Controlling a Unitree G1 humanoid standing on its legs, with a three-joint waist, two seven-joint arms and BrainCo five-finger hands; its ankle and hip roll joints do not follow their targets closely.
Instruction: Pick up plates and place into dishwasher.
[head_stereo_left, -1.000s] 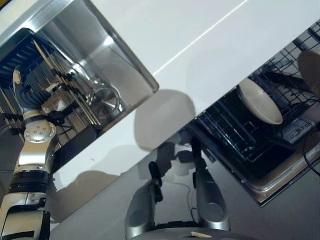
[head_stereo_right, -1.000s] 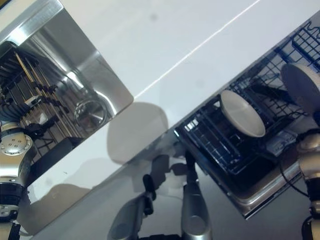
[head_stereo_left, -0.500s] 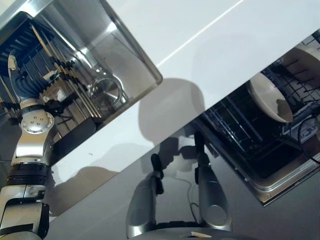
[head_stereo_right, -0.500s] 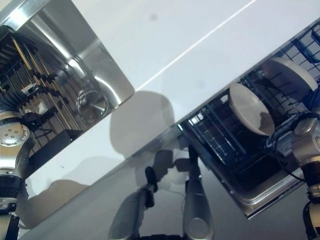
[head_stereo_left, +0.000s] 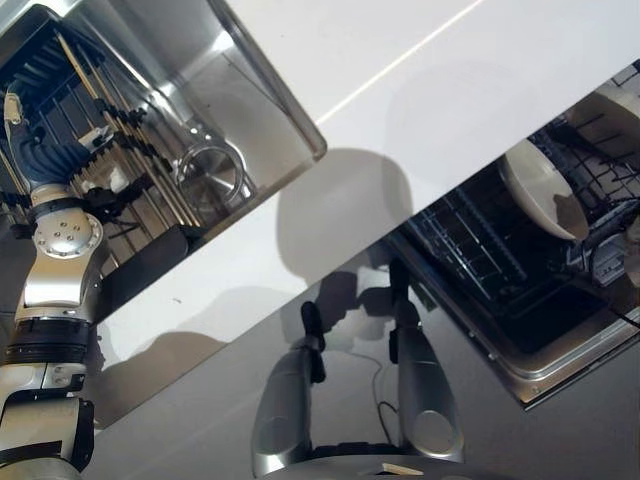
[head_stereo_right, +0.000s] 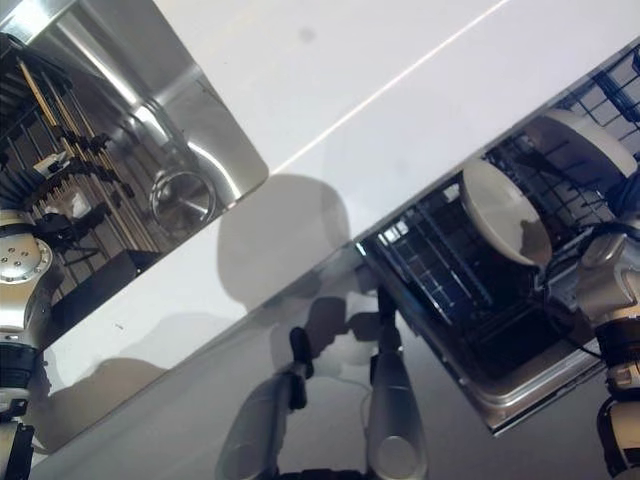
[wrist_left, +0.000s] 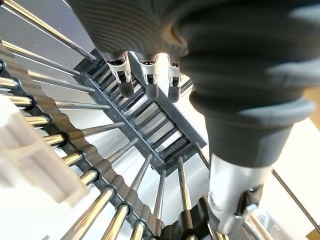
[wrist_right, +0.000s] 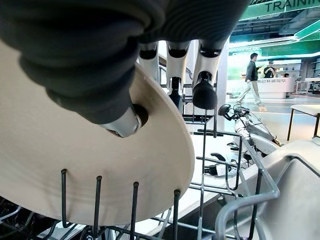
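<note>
Cream plate (wrist_right: 75, 165), 1 second before carried just above the dishwasher rack (wrist_right: 240, 200), now lowered among its black tines, thumb of right hand (wrist_right: 120, 120) pressed on its face, fingers (wrist_right: 202, 92) curled behind the rim. Seated, judging by the tines; release next. Second plate (head_stereo_right: 505, 212) already racked just beside. Left hand (wrist_left: 145, 75) poised over sink drying rack (wrist_left: 100, 190), fingers relaxed, holding nothing.

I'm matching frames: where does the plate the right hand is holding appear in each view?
Left eye view: plate at the right edge, upper part.
Right eye view: upper right.
Right wrist view: large in the foreground, pinched by the right hand.
Left wrist view: faces the sink rack rods.
Shared landmark: the dishwasher rack.
</note>
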